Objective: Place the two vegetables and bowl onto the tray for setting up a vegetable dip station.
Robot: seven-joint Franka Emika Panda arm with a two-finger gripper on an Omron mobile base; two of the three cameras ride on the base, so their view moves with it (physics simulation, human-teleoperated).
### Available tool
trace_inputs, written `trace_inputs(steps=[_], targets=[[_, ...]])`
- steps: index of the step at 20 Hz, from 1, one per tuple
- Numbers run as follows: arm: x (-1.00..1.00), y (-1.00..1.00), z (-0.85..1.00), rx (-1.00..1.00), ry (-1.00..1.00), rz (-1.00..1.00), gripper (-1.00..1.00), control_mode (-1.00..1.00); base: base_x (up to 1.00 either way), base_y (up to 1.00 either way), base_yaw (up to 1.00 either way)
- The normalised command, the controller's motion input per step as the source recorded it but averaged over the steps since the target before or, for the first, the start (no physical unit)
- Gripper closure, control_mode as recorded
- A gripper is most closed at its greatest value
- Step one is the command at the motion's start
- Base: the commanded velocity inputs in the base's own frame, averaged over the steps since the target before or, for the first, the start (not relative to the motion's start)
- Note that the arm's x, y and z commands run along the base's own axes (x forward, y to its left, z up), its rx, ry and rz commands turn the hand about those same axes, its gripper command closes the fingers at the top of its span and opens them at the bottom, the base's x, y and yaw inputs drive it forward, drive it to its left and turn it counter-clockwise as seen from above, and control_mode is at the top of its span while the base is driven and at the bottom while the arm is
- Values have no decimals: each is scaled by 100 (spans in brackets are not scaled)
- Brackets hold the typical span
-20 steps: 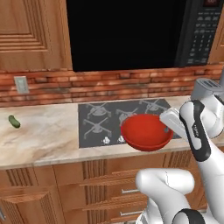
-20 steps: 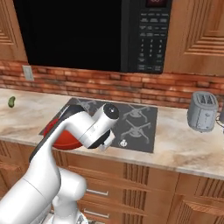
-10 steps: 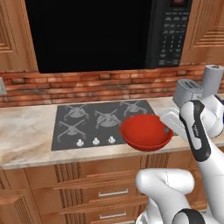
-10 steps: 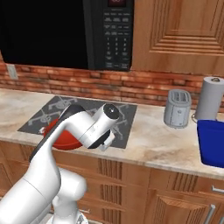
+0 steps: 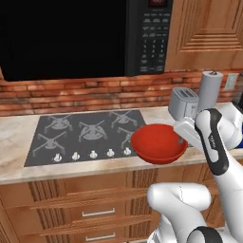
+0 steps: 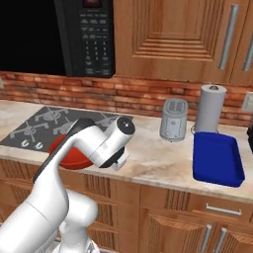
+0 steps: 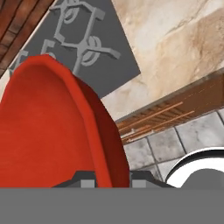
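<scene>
My gripper [image 5: 182,138] is shut on the right rim of the glossy red bowl [image 5: 156,143], holding it just above the counter's front edge beside the stovetop. In the hand view the bowl [image 7: 43,131] looms large, its rim pinched between the two fingertips of the gripper [image 7: 111,179]. From the right base view the bowl [image 6: 74,157] peeks out behind my forearm. The deep blue tray [image 6: 217,158] lies on the counter far to the right, apart from the bowl. The carrot and the cucumber-like vegetable are out of view.
A grey stovetop panel [image 5: 85,135] lies left of the bowl. A silver toaster [image 6: 174,119] and a paper towel roll [image 6: 210,107] stand at the brick wall, between bowl and tray. A black microwave [image 5: 147,33] hangs above.
The whole scene has slid left as the base drove right: the green vegetable left the view, and the toaster, towel roll and blue tray came in. The bowl stays in the gripper.
</scene>
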Motion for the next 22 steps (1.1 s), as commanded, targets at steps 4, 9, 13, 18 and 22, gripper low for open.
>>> trace_inputs(steps=[4, 9, 13, 18, 22], targets=[[0, 0, 0, 0, 0, 0, 100, 100, 10, -57, 0], [0, 0, 0, 0, 0, 0, 100, 100, 10, -57, 0], [0, 0, 0, 0, 0, 0, 100, 100, 11, -57, 0], [0, 0, 0, 0, 0, 0, 100, 100, 12, -57, 0], [0, 0, 0, 0, 0, 0, 100, 100, 11, -56, 0]])
